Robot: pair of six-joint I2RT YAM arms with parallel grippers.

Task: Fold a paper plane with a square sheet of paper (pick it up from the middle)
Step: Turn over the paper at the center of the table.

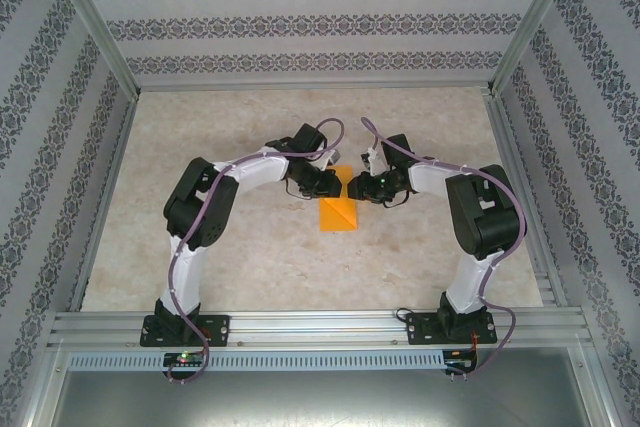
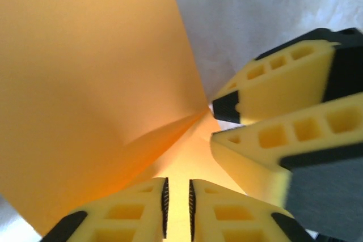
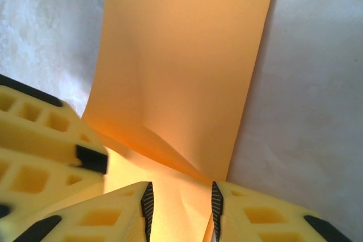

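Beige marbled table (image 1: 260,262), orange paper (image 1: 337,215), patterned walls (image 1: 300,25).

The orange sheet (image 2: 85,83) runs past the top edge in both wrist views.

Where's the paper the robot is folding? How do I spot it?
Look at the pale marbled table inside the patterned walls. In its middle, where the left gripper and right gripper nearly meet, lies the square sheet of paper. It is the only bright orange thing, with a raised crease.
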